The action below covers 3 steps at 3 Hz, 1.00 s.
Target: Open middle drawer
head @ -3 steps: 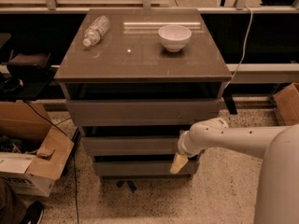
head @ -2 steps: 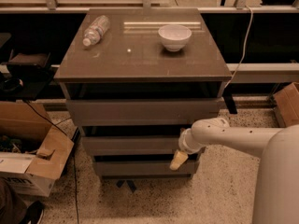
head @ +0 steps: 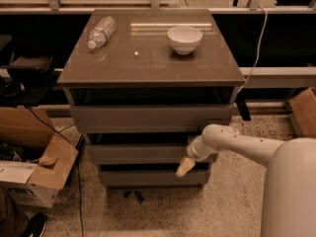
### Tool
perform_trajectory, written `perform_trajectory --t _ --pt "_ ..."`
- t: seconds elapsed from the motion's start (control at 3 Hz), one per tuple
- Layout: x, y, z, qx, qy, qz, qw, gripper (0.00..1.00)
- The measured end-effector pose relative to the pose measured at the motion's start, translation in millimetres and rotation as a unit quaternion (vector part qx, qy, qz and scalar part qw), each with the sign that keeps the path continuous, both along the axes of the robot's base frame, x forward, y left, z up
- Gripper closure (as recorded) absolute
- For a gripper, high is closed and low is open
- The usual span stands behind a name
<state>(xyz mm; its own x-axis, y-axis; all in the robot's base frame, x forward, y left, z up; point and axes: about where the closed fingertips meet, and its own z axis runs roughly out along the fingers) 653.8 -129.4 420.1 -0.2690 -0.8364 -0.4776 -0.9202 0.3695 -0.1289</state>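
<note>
The grey-brown cabinet has three drawer fronts. The middle drawer (head: 138, 153) is the second plain panel, with a dark gap above it. The taller top front (head: 148, 117) is above it and the lowest front (head: 148, 177) is below. My gripper (head: 184, 167) reaches in from the right on a white arm (head: 237, 142). Its tan tip hangs at the middle drawer's lower right edge, over the gap above the lowest front.
A white bowl (head: 184, 38) and a lying plastic bottle (head: 101, 31) rest on the cabinet top (head: 148, 65). An open cardboard box stands on the floor at left, with a cable beside it. Another box (head: 303, 111) is at right.
The gripper has shifted slightly left along the middle drawer's lower edge. The drawers look unchanged.
</note>
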Motion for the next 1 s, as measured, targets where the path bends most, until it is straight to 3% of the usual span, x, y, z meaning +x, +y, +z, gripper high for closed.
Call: perform_trajectory --t 0.33,1.0 --pt "-6.6 -0.3 -26.1 0.024 0.029 -0.007 0.9993 0.14" --pt "-6.8 -0.3 -13.0 0.024 0.030 -0.007 0.9992 0.61"
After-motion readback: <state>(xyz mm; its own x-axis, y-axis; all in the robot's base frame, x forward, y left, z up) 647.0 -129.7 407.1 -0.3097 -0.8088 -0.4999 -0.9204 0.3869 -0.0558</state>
